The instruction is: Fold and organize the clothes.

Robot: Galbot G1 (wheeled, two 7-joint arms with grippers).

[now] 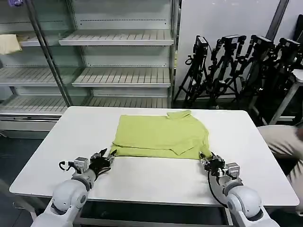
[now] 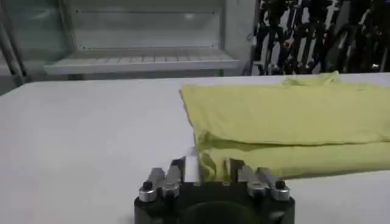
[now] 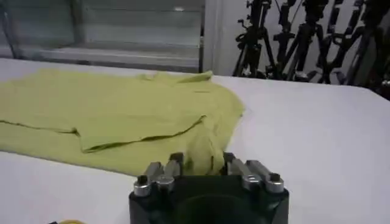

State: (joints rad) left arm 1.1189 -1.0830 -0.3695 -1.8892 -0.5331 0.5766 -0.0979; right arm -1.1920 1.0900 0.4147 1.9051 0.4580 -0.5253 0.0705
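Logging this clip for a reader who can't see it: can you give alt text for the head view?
A partly folded lime shirt lies on a white table, with the left gripper and right gripper at its two near corners. Empty shelving and tripods stand behind.

My left gripper (image 1: 112,153) and right gripper (image 1: 204,157) both reach forward low, wrists level, fingers parted.
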